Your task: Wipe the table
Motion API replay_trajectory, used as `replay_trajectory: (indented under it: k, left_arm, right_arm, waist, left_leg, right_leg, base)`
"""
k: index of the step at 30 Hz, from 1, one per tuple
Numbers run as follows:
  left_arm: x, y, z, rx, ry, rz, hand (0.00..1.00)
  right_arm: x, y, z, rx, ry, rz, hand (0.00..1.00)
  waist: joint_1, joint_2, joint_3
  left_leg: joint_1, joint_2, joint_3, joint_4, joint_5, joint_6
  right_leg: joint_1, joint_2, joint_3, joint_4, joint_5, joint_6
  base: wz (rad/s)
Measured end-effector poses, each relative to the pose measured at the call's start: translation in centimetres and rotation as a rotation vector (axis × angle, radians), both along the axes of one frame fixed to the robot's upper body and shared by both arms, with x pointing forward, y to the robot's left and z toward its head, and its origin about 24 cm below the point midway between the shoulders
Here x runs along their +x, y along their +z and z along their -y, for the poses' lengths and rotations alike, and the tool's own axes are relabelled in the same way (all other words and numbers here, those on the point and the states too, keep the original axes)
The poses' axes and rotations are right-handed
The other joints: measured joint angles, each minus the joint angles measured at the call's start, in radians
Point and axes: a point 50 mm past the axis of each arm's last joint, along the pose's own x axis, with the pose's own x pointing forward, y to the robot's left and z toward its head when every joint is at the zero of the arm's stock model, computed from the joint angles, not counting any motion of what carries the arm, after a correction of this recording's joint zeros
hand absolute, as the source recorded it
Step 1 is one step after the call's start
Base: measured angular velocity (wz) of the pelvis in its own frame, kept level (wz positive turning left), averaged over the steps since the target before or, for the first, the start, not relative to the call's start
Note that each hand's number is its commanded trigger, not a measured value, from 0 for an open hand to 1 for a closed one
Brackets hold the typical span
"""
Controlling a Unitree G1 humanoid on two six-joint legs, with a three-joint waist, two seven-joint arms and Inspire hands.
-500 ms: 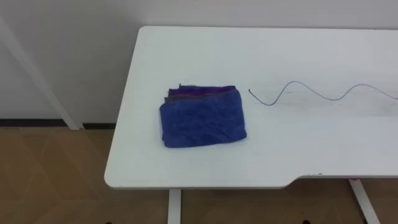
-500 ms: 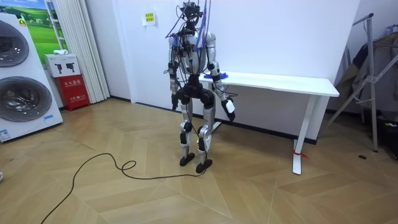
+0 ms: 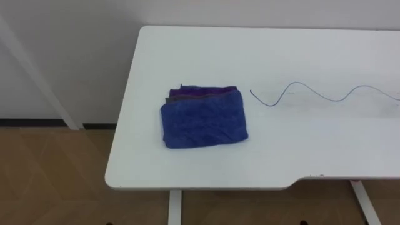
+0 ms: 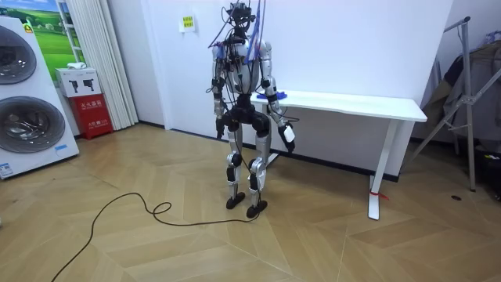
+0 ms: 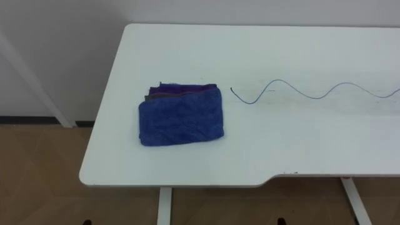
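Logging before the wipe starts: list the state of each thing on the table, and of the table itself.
cloth: folded, lying flat near the table's left end, in no hand.
wavy line: drawn on the tabletop right of the cloth, not yet wiped.
table: standing, white top marked by the line.

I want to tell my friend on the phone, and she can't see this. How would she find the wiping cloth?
Look at the long white table by the wall and go to its left end. There lies the folded cloth. It is thick, fuzzy and blue, with purple layers peeking out at the back, unlike the thin wavy line drawn to its right.
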Motion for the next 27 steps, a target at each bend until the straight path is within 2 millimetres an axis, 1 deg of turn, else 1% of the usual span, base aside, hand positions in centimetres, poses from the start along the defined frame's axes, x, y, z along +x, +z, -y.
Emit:
replay_trajectory:
  k: [2, 4, 5, 6, 8, 9, 10, 12, 13, 15, 16, 17, 18, 19, 21, 22, 23, 24, 25, 26, 27]
  left_arm:
    - [-0.1, 0.0, 0.0, 0.001, 0.002, -0.001, 0.00]
    - [-0.4, 0.0, -0.1, 0.003, 0.014, -0.007, 0.00]
    - [-0.7, 0.0, -0.3, 0.007, 0.035, -0.009, 0.00]
    - [-0.9, 0.0, -0.6, 0.013, 0.054, -0.012, 0.00]
    - [-1.6, 0.1, -1.0, 0.020, 0.091, -0.023, 0.00]
    - [-2.1, 0.1, -1.3, 0.027, 0.115, -0.033, 0.00]
    - [-2.3, 0.2, -1.5, 0.031, 0.129, -0.036, 0.00]
    - [-2.9, 0.4, -2.4, 0.052, 0.175, -0.047, 0.00]
    - [-3.0, 0.4, -2.6, 0.060, 0.181, -0.049, 0.00]
    - [-3.3, 0.7, -3.6, 0.087, 0.202, -0.049, 0.00]
    - [-3.3, 0.8, -3.9, 0.094, 0.199, -0.048, 0.00]
    - [-3.2, 0.9, -4.3, 0.107, 0.193, -0.046, 0.00]
    - [-3.1, 1.0, -4.7, 0.116, 0.191, -0.043, 0.00]
    - [-3.0, 1.1, -4.8, 0.121, 0.191, -0.041, 0.00]
    - [-2.6, 1.2, -5.1, 0.138, 0.186, -0.034, 0.00]
    - [-2.6, 1.2, -5.2, 0.140, 0.183, -0.034, 0.00]
    - [-2.6, 1.3, -5.3, 0.143, 0.181, -0.032, 0.00]
    - [-2.4, 1.3, -5.3, 0.144, 0.177, -0.023, 0.00]
    - [-2.4, 1.4, -5.3, 0.146, 0.175, -0.021, 0.00]
    - [-2.4, 1.4, -5.3, 0.147, 0.171, -0.022, 0.00]
    - [-2.5, 1.4, -5.3, 0.146, 0.167, -0.027, 0.00]
  right_arm:
    - [-0.4, 0.0, 0.1, -0.003, -0.028, -0.009, 0.00]
    - [-1.0, 0.0, 0.4, -0.006, -0.104, -0.010, 0.00]
    - [-1.3, 0.0, 0.7, -0.009, -0.168, -0.008, 0.00]
    - [-1.8, 0.1, 1.0, -0.016, -0.246, -0.004, 0.00]
    - [-2.6, 0.1, 1.5, -0.032, -0.360, -0.010, 0.00]
    - [-3.4, 0.2, 2.0, -0.052, -0.445, -0.016, 0.00]
    - [-3.7, 0.3, 2.3, -0.065, -0.483, -0.018, 0.00]
    - [-4.3, 0.8, 3.8, -0.125, -0.640, -0.010, 0.00]
    - [-4.5, 1.0, 4.3, -0.144, -0.669, -0.010, 0.00]
    - [-4.4, 1.8, 6.4, -0.229, -0.757, 0.008, 0.00]
    - [-4.3, 2.1, 7.0, -0.253, -0.769, 0.016, 0.00]
    - [-4.0, 2.7, 8.2, -0.303, -0.800, 0.043, 0.00]
    - [-3.2, 3.5, 9.4, -0.358, -0.816, 0.080, 0.00]
    - [-2.6, 3.9, 10.1, -0.383, -0.823, 0.106, 0.00]
    - [-0.2, 5.6, 12.0, -0.474, -0.834, 0.214, 0.00]
    - [0.4, 6.0, 12.4, -0.493, -0.832, 0.242, 0.00]
    - [1.6, 6.9, 12.9, -0.528, -0.817, 0.301, 0.00]
    - [2.9, 8.0, 13.4, -0.571, -0.781, 0.365, 0.00]
    - [3.6, 8.6, 13.6, -0.596, -0.761, 0.398, 0.00]
    - [5.0, 10.1, 14.1, -0.657, -0.716, 0.472, 0.00]
    - [6.6, 12.0, 14.4, -0.725, -0.666, 0.562, 0.00]
  waist:
    - [-0.003, -0.001, -0.0005]
    - [-0.004, -0.002, -0.0010]
    - [-0.008, -0.009, 0.0031]
    - [-0.016, -0.007, 0.0032]
    - [-0.032, -0.011, 0.0052]
    - [-0.042, -0.013, 0.0026]
    - [-0.047, -0.015, 0.0015]
    - [-0.064, -0.021, 0.0000]
    - [-0.066, -0.022, -0.0002]
    - [-0.083, -0.033, -0.0029]
    - [-0.084, -0.036, -0.0038]
    - [-0.086, -0.042, -0.0042]
    - [-0.085, -0.048, -0.0031]
    - [-0.086, -0.050, -0.0033]
    - [-0.085, -0.062, -0.0026]
    - [-0.084, -0.067, -0.0025]
    - [-0.083, -0.070, 0.0002]
    - [-0.083, -0.073, -0.0009]
    - [-0.083, -0.074, -0.0014]
    - [-0.082, -0.076, -0.0035]
    - [-0.080, -0.067, -0.0054]
  left_leg:
    - [0.000, 0.000, 0.000, 0.000, 0.000, 0.000]
    - [0.002, 0.000, 0.000, -0.001, 0.000, 0.000]
    - [0.003, 0.000, -0.001, -0.001, 0.000, 0.000]
    - [0.004, -0.001, -0.005, -0.001, 0.000, 0.000]
    - [0.015, -0.001, -0.007, -0.005, 0.000, 0.000]
    - [0.019, -0.001, -0.006, -0.008, 0.000, 0.000]
    - [0.020, -0.001, -0.006, -0.008, 0.000, 0.000]
    - [0.021, -0.001, -0.003, -0.009, 0.000, 0.000]
    - [0.021, -0.002, -0.003, -0.009, 0.000, 0.000]
    - [0.023, -0.003, 0.002, -0.009, 0.000, 0.000]
    - [0.025, -0.002, 0.004, -0.008, 0.000, 0.000]
    - [0.026, -0.002, 0.006, -0.008, 0.000, 0.000]
    - [0.028, -0.002, 0.010, -0.008, 0.000, 0.000]
    - [0.029, -0.002, 0.012, -0.007, 0.000, 0.000]
    - [0.031, -0.002, 0.015, -0.007, 0.001, 0.001]
    - [0.031, -0.002, 0.016, -0.007, 0.001, 0.000]
    - [0.031, -0.001, 0.017, -0.006, 0.001, 0.000]
    - [0.028, 0.000, 0.019, -0.006, 0.001, 0.000]
    - [0.025, 0.000, 0.021, -0.006, 0.001, 0.000]
    - [0.016, -0.001, 0.022, -0.005, 0.002, 0.000]
    - [0.013, -0.001, 0.027, -0.006, 0.004, 0.001]
  right_leg:
    - [0.000, 0.000, -0.002, 0.000, 0.000, 0.000]
    - [0.002, 0.000, -0.002, 0.000, 0.000, 0.000]
    - [0.004, 0.000, -0.002, 0.000, 0.000, 0.000]
    - [0.007, 0.000, -0.002, -0.001, 0.000, 0.001]
    - [0.016, 0.000, 0.000, -0.001, -0.001, 0.001]
    - [0.018, 0.000, 0.000, 0.000, -0.002, 0.002]
    - [0.019, 0.000, 0.000, 0.000, -0.002, 0.002]
    - [0.017, 0.000, 0.003, 0.001, -0.003, 0.003]
    - [0.017, 0.000, 0.005, 0.002, -0.003, 0.003]
    - [0.017, 0.000, 0.020, 0.002, -0.003, 0.003]
    - [0.017, 0.001, 0.024, 0.002, -0.003, 0.003]
    - [0.017, 0.001, 0.025, 0.004, -0.003, 0.003]
    - [0.016, 0.001, 0.027, 0.009, -0.003, 0.003]
    - [0.016, 0.000, 0.027, 0.011, -0.003, 0.003]
    - [0.014, 0.000, 0.027, 0.016, -0.003, 0.003]
    - [0.013, -0.001, 0.027, 0.016, -0.003, 0.003]
    - [0.013, 0.000, 0.027, 0.017, -0.003, 0.003]
    - [0.008, 0.000, 0.029, 0.019, -0.003, 0.003]
    - [0.004, 0.000, 0.029, 0.020, -0.003, 0.003]
    - [-0.007, 0.000, 0.029, 0.022, -0.003, 0.003]
    - [-0.013, -0.001, 0.033, 0.024, -0.003, 0.003]
  base:
    - [0.00]
    - [0.00]
    - [0.05]
    - [0.08]
    - [0.03]
    - [0.00]
    - [0.00]
    - [-0.05]
    - [-0.07]
    - [-0.11]
    - [-0.12]
    - [-0.10]
    - [-0.09]
    - [-0.11]
    - [-0.06]
    - [0.00]
    - [-0.03]
    - [-0.04]
    - [-0.07]
    - [-0.08]
    - [-0.10]
